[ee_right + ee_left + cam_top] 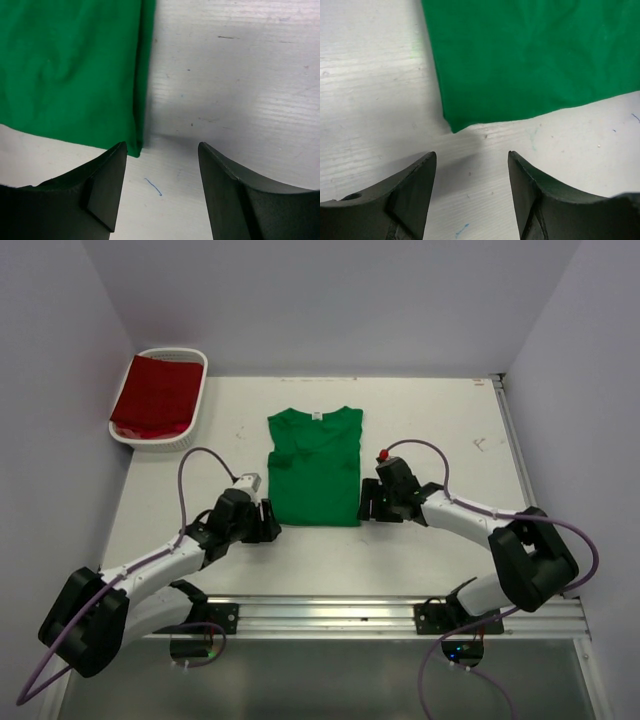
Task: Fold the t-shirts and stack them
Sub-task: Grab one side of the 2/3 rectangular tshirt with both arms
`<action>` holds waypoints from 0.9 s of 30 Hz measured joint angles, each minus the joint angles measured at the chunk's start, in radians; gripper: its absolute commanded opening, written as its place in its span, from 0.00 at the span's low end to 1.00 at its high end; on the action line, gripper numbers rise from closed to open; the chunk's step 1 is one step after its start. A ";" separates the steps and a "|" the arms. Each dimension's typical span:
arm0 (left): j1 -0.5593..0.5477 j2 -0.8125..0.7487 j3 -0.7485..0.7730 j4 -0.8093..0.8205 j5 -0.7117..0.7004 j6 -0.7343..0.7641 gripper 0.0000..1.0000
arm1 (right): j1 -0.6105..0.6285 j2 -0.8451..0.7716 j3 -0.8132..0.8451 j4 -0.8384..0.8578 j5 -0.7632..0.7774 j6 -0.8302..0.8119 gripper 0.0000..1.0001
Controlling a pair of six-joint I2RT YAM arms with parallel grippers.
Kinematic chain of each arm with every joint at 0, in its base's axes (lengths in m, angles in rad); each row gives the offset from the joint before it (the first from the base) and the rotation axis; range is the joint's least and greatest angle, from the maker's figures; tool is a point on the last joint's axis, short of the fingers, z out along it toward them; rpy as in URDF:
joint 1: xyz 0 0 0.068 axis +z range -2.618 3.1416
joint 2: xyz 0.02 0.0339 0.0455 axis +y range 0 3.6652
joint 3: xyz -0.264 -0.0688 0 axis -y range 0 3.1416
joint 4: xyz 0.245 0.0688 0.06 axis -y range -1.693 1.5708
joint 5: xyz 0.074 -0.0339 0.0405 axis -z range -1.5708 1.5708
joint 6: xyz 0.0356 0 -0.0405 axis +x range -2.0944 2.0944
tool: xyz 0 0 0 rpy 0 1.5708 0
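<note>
The green t-shirt [315,468] lay flat near the middle of the surface [440,430], a little closer to the far edge than to the near one. Its sleeves were folded in, so it made a rough rectangle. The collar pointed toward the far edge and a small white neck label [317,415] showed there. The dark red t-shirt [155,395] sat bunched inside the white basket [199,390] at the far left corner of the surface, well apart from the green one.

The left end effector [472,159] was low over the surface just beside the near left corner of the green t-shirt. Its fingers were spread wide and held nothing. In the left wrist view the cloth corner lay ahead of the gap between them, with bare surface in between.

The right end effector [162,150] was at the near right corner of the green t-shirt, also spread wide and holding nothing. In the right wrist view the cloth corner ended right beside one finger [107,185], and whether they touched could not be told. The other finger stood over bare surface.

Faint pen marks [153,186] dotted the white surface near both corners
</note>
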State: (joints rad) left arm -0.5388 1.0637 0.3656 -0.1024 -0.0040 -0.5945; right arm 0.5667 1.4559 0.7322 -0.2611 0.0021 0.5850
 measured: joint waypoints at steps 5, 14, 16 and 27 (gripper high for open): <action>0.000 0.000 -0.026 0.083 0.065 -0.014 0.64 | 0.002 -0.003 -0.023 0.060 -0.053 0.035 0.61; 0.023 0.037 -0.087 0.230 0.113 -0.051 0.66 | 0.003 -0.004 -0.081 0.148 -0.127 0.089 0.60; 0.031 0.046 -0.089 0.247 0.104 -0.071 0.66 | 0.003 -0.004 -0.084 0.157 -0.129 0.093 0.59; 0.035 0.079 -0.071 0.255 -0.001 -0.149 0.63 | 0.003 0.011 -0.088 0.181 -0.133 0.107 0.52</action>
State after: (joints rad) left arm -0.5041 1.1431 0.2947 0.1528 -0.0051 -0.7433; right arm 0.5694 1.4670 0.6445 -0.0803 -0.1307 0.6922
